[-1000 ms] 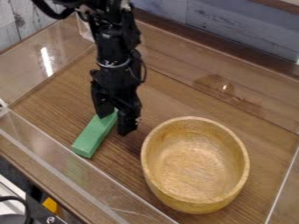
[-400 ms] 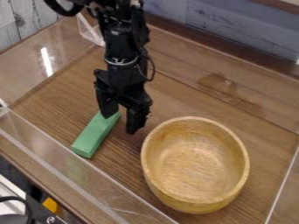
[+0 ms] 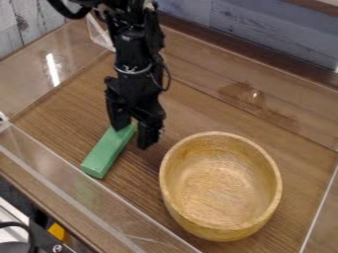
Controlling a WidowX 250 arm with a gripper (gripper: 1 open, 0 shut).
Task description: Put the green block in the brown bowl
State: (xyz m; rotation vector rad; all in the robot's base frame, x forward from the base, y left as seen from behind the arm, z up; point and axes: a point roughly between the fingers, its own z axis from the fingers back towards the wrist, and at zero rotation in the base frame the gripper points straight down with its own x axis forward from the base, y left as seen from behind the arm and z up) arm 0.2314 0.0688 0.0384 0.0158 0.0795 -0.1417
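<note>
The green block (image 3: 109, 152) lies flat on the desk (image 3: 251, 109) in the lower left of the frame, its long axis running from lower left up toward the centre. It sits just left of the brown bowl (image 3: 220, 185), which fills the lower right and is empty; block and bowl are apart, with a strip of bare wood between them.

The arm comes down from the top centre, and its gripper (image 3: 137, 130) points straight down over the upper end of the block. The jaws are spread wide and nothing is between them. One finger stands at the block's far end and the other toward the bowl side, so the opening lies to the bowl side and does not yet straddle the bar across its narrow width, which is the sensible way to take a flat, long piece: the short dimension fits the jaws, the long one would not. Whether the fingertips already touch the desk or the block I cannot tell from this angle.

The grasp looks not yet made. The next move likely calls for settling squarely over the bar and closing; gripping this near one end, the block may tilt when lifted. A clear wall (image 3: 79, 188) rims the desk edge at lower left.
</note>
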